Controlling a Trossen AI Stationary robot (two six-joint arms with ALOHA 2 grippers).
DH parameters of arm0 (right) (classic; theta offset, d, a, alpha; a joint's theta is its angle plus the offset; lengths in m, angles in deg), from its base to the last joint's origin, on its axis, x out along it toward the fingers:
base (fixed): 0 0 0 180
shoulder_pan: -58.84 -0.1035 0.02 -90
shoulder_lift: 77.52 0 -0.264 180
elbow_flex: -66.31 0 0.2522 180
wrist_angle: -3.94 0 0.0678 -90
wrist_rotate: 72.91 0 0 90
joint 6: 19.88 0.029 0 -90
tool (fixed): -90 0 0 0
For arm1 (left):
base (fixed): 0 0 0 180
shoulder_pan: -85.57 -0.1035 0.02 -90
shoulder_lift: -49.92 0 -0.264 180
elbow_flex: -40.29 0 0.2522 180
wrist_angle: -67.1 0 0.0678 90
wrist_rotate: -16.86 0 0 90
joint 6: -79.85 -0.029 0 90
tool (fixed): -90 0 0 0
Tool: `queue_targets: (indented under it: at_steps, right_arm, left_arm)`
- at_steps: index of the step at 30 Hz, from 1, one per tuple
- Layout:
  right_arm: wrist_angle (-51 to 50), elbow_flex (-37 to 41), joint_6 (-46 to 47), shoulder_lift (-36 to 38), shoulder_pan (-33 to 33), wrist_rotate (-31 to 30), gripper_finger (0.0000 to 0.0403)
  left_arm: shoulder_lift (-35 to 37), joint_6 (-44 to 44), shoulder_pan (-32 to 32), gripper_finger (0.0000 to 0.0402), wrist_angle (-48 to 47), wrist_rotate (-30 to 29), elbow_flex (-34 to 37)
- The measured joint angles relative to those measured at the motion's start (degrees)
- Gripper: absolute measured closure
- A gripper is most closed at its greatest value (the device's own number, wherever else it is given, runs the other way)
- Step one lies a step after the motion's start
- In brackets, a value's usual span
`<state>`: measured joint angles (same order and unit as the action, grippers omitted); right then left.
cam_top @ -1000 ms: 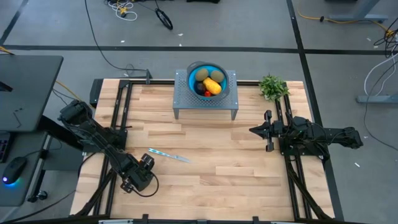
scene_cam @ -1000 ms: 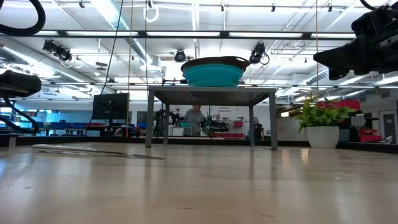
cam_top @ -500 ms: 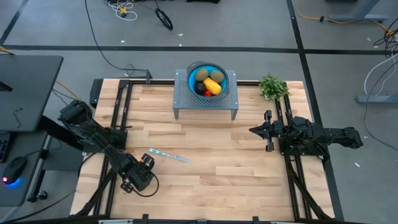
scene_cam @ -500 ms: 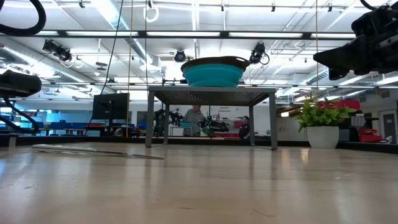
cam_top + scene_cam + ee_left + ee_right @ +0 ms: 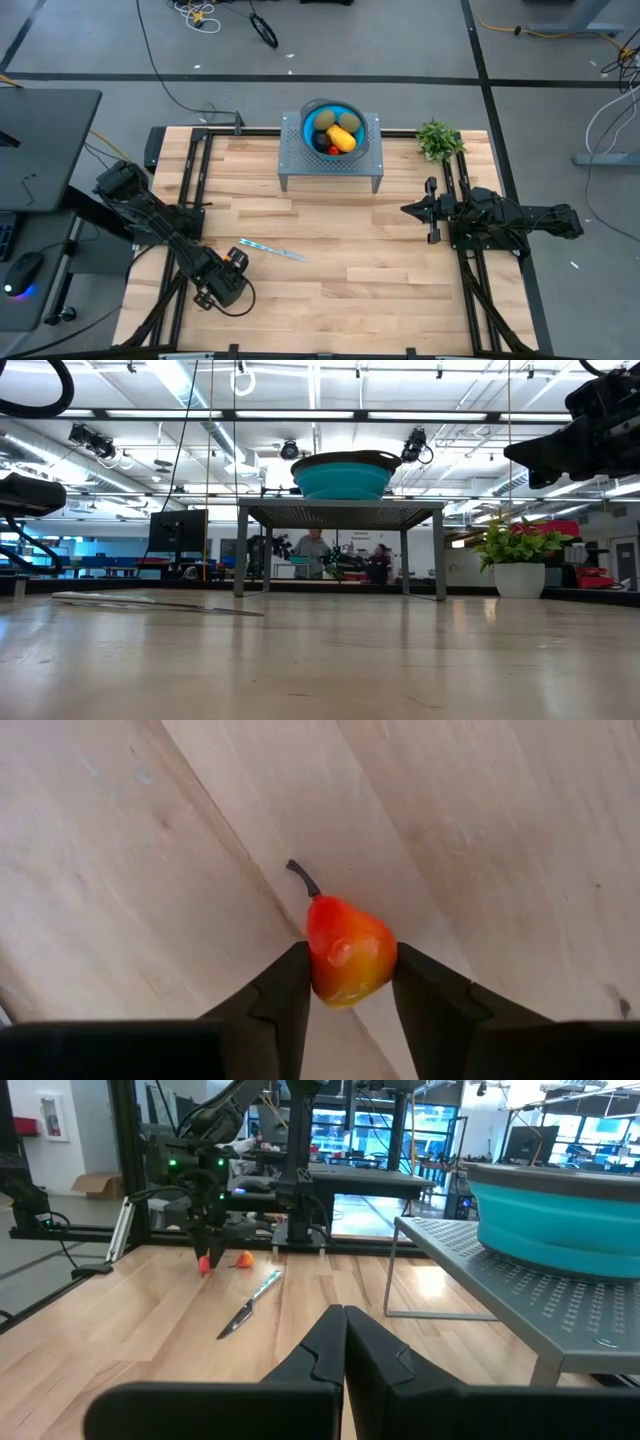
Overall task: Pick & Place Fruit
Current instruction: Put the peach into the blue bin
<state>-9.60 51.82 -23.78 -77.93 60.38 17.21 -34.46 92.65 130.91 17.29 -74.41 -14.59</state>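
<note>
A small red-orange pear-shaped fruit (image 5: 348, 955) sits between the fingers of my left gripper (image 5: 350, 970), which points down at the table's near left (image 5: 222, 274). Another small orange piece (image 5: 237, 257) lies on the wood just beside it. More fruit (image 5: 340, 136) lies in a teal bowl (image 5: 318, 112) on a grey perforated stand (image 5: 292, 160) at the far middle. My right gripper (image 5: 405, 210) waits shut and level at the right, holding nothing. My left gripper pinches the pear's broad lower body (image 5: 325, 968) between its two fingers (image 5: 290, 980), one on each side. The fingers come from above, pointing down. The stem end (image 5: 300, 875) sticks out past the fingertips. Whether the pear rests on the wood or hangs just above it, I cannot tell.
A knife with a blue-and-white handle (image 5: 272, 250) lies on the wood right of my left gripper. A green plant sprig (image 5: 438, 138) stands at the far right. Bare wood (image 5: 340, 250) stretches between the arms and in front of the stand.
</note>
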Motion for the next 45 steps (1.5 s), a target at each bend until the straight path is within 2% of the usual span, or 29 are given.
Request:
queue_targets:
  at_steps: [11,26,37,45]
  right_arm:
    - [0.0,0.0,0.0,0.0,0.0,0.0,0.0396]
    - [0.0,0.0,0.0,0.0,0.0,0.0,0.0396]
    - [0.0,0.0,0.0,0.0,0.0,0.0,0.0396]
    - [0.0,0.0,0.0,0.0,0.0,0.0,0.0396]
  left_arm:
    - [3.5,1.0,0.0,0.0269,-5.1,1.0,-1.9]
    - [6.0,0.4,0.0,0.0271,-5.4,1.0,-2.2]
    - [14.2,0.3,-4.0,0.0271,-5.1,0.6,-8.4]
    - [17.1,-2.0,-6.3,0.0271,-5.3,0.6,-11.2]
